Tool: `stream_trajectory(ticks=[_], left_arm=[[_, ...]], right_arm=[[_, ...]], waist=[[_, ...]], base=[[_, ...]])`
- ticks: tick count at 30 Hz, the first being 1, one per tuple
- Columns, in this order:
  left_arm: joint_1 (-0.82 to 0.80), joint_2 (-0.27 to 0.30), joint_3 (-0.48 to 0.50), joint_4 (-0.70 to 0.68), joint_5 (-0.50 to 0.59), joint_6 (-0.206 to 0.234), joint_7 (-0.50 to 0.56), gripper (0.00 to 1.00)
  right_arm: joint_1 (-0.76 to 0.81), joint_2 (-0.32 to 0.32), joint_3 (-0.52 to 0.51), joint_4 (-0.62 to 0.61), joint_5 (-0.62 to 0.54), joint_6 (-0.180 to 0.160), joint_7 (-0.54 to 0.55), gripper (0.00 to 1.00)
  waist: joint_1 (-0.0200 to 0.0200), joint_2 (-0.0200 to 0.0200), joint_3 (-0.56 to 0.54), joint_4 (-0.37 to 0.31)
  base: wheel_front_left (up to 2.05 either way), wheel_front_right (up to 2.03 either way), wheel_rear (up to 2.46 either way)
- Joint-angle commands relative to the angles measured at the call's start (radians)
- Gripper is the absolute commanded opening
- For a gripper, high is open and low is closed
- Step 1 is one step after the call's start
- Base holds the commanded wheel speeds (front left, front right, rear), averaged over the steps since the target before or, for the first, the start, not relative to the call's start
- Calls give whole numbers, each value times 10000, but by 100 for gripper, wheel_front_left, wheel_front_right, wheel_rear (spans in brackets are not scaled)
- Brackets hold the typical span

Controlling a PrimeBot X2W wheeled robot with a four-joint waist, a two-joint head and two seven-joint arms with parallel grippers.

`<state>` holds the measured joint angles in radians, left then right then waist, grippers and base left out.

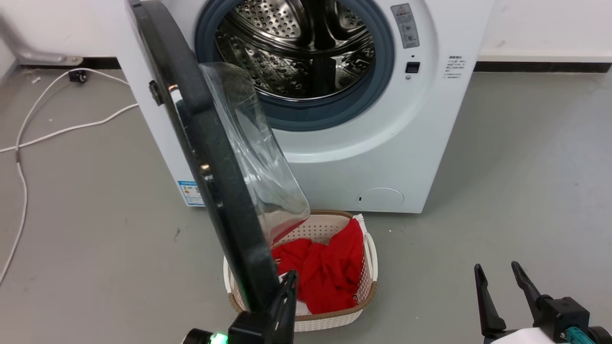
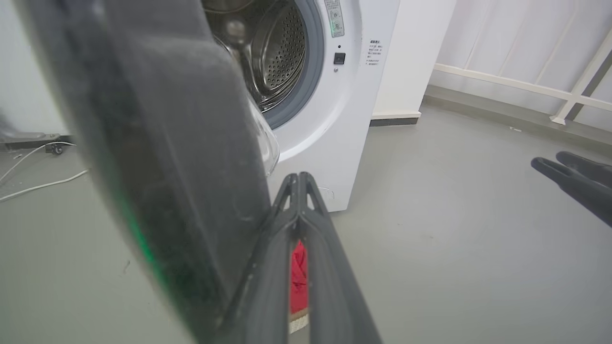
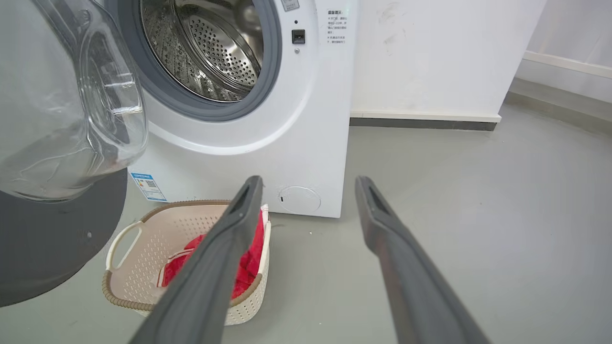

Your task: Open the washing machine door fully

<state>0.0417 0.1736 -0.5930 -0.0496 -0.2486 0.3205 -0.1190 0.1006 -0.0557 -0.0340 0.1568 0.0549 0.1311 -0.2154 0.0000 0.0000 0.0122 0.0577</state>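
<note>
Grey floor (image 1: 526, 167); door (image 1: 205, 157) stands roughly square to the machine (image 1: 382, 157), over the basket (image 1: 370, 258) before it; left gripper (image 2: 299, 179), fingers pinched together on nothing, seemingly touches the door's free edge, likely to shove it wider; right gripper (image 1: 497, 266) gapes empty, well clear of the machine.

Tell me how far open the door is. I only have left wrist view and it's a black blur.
Observer: In head view the washing machine door stands roughly square to the front of the washing machine. The drum is fully uncovered.
Operator: What's the red behind the left hand?
Observer: Red cloth in a laundry basket, set in front of the machine by the door's lower edge.
Operator: Right hand busy?
Observer: No. The right hand is open with nothing between its fingers, and it is apart from the door.
</note>
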Motion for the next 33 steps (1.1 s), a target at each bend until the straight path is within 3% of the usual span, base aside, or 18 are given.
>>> stream_trajectory(ticks=[1, 13, 23, 33], left_arm=[[145, 161, 247, -114, 100, 299, -64, 0], [926, 553, 567, -1181, 138, 920, -181, 0], [1126, 1046, 1431, -1213, -313, 1024, -463, 0], [546, 1765, 3002, -342, -1468, 364, -1049, 0]], right_arm=[[-41, 19, 11, 20, 17, -7, -28, 100], [139, 8, -156, -185, -68, -7, -29, 100], [228, 21, -190, -375, -116, -7, 40, 100], [16, 31, -112, -525, -125, -7, 115, 100]], waist=[[0, 0, 4, 177], [0, 0, -43, 1464], [0, 0, -26, 2079], [0, 0, 246, 2280]], base=[[0, 0, 0], [0, 0, 0], [0, 0, 0], [0, 0, 0]])
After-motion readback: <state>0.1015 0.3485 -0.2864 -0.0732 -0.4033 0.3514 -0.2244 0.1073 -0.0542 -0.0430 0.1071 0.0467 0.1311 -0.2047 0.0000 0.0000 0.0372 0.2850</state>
